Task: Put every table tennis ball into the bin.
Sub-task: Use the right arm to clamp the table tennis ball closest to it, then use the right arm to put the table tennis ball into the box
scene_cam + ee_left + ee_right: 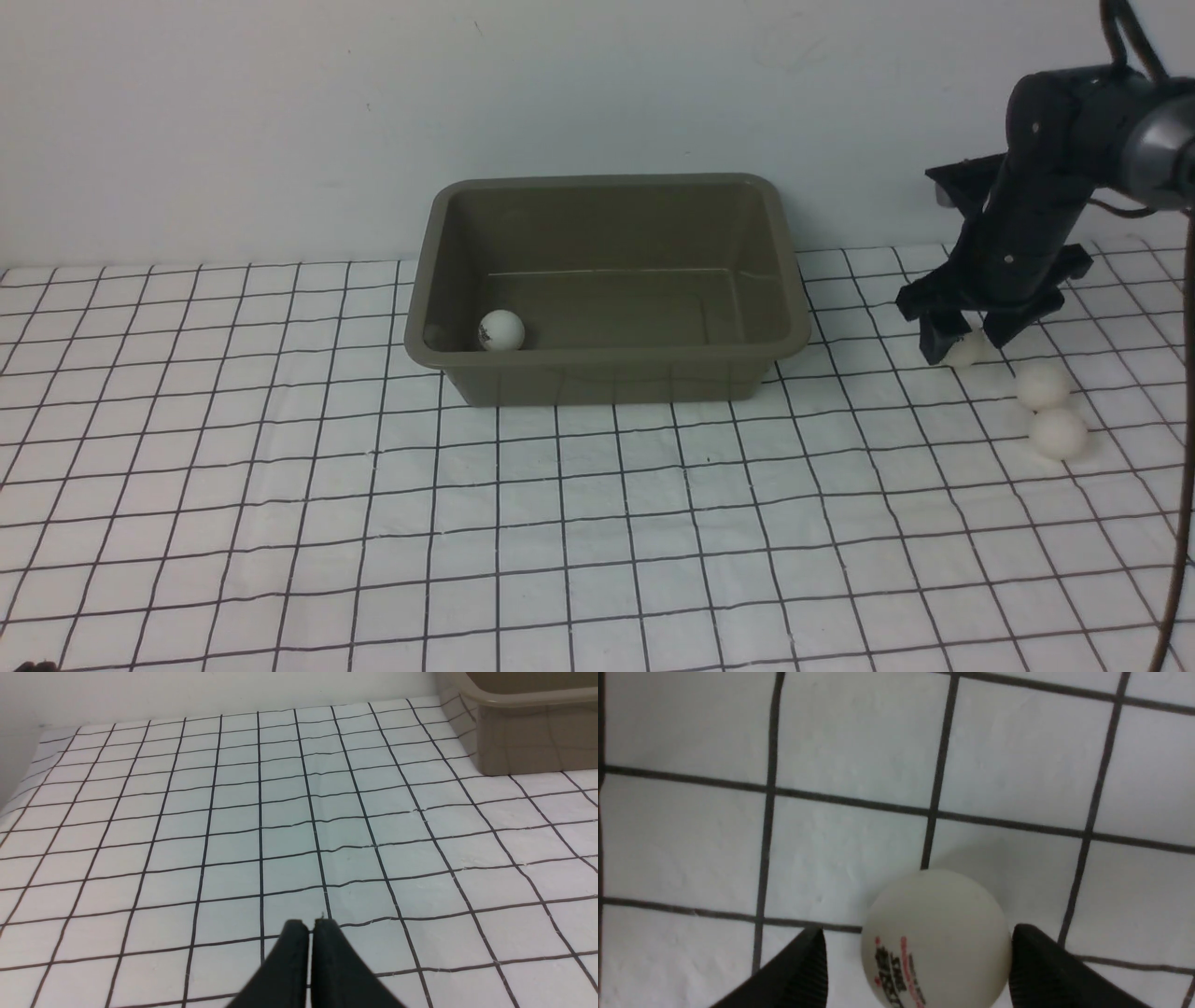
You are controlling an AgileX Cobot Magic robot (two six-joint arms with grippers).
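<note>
The olive-brown bin stands at the back middle of the grid cloth, and one table tennis ball lies in its near left corner. My right gripper points down at the far right, open, straddling a second ball that rests on the cloth. In the right wrist view that ball shows a dark and red logo and sits between the open fingers, close to one of them with a gap to the other. Two more balls lie together just in front. My left gripper is shut and empty, low over the cloth.
A white wall runs right behind the bin. In the left wrist view a corner of the bin shows ahead, off to one side. The right arm's cable hangs along the right edge.
</note>
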